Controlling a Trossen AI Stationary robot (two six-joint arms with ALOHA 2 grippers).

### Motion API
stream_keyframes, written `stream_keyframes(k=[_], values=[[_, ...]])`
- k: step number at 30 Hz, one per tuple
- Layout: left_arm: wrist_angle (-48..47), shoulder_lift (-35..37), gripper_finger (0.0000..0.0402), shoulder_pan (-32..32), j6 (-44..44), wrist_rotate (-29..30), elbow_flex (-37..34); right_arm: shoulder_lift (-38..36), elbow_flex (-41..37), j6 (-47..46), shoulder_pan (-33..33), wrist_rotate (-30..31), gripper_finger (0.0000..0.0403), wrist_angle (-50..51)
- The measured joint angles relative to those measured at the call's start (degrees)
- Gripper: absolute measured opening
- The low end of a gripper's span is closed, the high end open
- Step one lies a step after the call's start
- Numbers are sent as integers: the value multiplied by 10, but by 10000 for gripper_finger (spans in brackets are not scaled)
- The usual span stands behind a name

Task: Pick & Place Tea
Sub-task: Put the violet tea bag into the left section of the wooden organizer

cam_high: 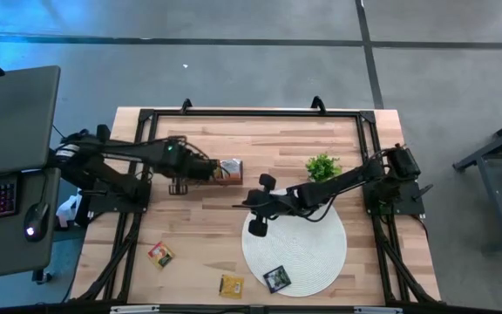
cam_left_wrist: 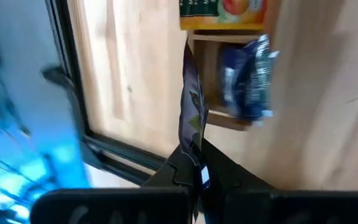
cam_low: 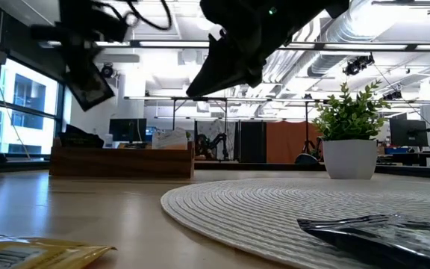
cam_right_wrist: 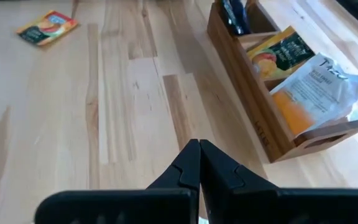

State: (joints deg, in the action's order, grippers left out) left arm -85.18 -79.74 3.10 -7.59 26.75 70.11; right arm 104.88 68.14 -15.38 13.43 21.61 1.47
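Observation:
The brown wooden tray point(cam_high: 232, 168) stands left of the plant and holds several tea packets point(cam_right_wrist: 303, 93). My left gripper point(cam_high: 209, 170) hangs over the tray's left end, shut on a dark tea packet point(cam_left_wrist: 191, 109). My right gripper point(cam_right_wrist: 199, 152) is shut and empty. It floats above the bare wood between the tray and the round white mat point(cam_high: 308, 253), pointing left. A black packet point(cam_high: 276, 279) lies flat on the mat. A yellow packet point(cam_high: 231, 285) and a red-green packet point(cam_high: 160, 255) lie flat on the table. My left gripper pinches the dark packet by one end point(cam_left_wrist: 196, 163) between its two fingers. The packet shows edge-on and sticks out past the fingertips. The fingers slant down from the table's left. The packet point(cam_low: 90, 81) is lifted clear, tilted, above a tray compartment point(cam_left_wrist: 213, 74).
A small green plant in a white pot point(cam_high: 322, 166) stands right of the tray, at the mat's far side. A blue packet point(cam_left_wrist: 248, 78) and an orange-green one point(cam_left_wrist: 224, 12) sit in the tray. Black frame rails point(cam_high: 251, 112) run along the table edges. A keyboard and mouse sit on a desk at left.

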Motion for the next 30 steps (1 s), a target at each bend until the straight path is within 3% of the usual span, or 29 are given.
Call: stream_keyframes(k=[4,12,19,30], values=[[6,-36,0,-39,93,45,-12,0,0,0,0,-4,0,0],[16,-114,0,-57,171,32,-13,0,0,5,0,-5,0,12],[39,-179,0,-57,180,-4,-16,0,0,5,0,-6,0,28],[39,-249,1,-66,179,-2,-18,0,0,5,0,-6,0,26]])
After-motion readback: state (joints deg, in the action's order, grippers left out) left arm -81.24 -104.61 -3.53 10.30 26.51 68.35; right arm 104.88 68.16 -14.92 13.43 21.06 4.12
